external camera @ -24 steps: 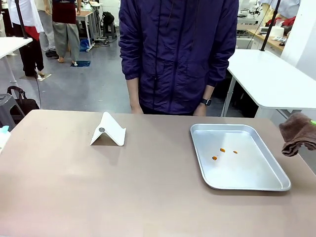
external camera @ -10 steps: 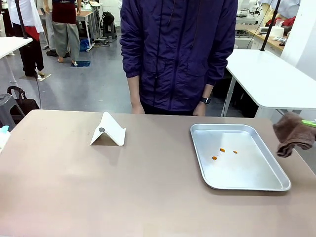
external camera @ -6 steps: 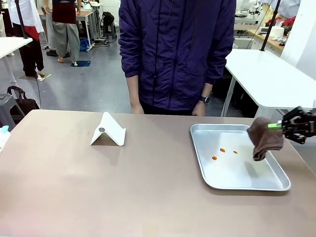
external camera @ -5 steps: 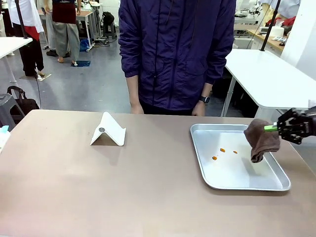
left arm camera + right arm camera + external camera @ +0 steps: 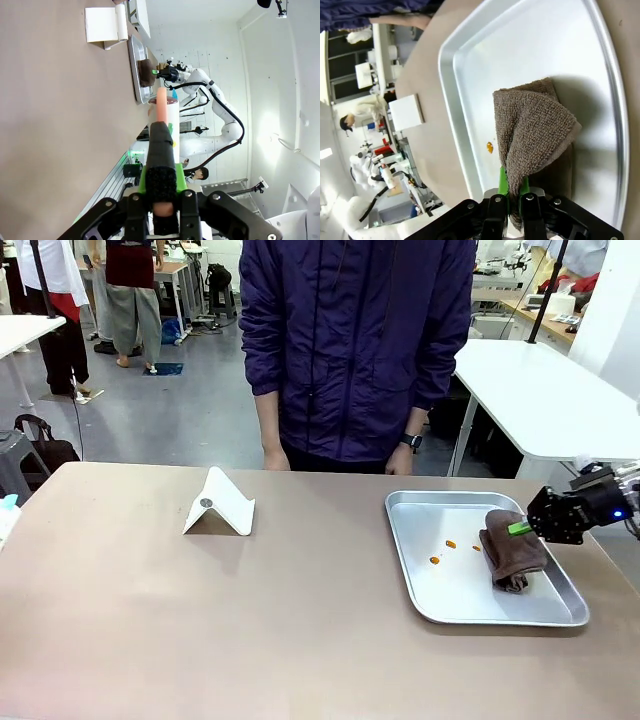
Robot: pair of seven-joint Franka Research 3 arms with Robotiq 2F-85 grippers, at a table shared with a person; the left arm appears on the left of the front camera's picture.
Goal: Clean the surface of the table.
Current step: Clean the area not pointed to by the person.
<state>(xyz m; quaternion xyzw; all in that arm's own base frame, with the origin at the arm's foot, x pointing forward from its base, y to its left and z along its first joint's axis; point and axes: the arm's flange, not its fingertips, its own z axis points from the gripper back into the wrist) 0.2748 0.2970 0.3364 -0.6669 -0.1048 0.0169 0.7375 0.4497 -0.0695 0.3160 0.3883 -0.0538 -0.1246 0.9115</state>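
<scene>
1. Bottom centre of left wrist view: left gripper (image 5: 161,131), clamped tight on pink stick (image 5: 162,102).
2. Whole lower half of front view, edge to edge: table (image 5: 150,620), beige-brown.
3. Left of centre: stand (image 5: 220,503), white, on table.
4. Right: tray (image 5: 450,585), on table, 3 orange specks (image 5: 450,544) inside.
5. Right part of tray: cloth (image 5: 510,558), brown, lower end on tray floor.
6. Far right: right gripper (image 5: 520,528), closed, pinching cloth's top.
</scene>
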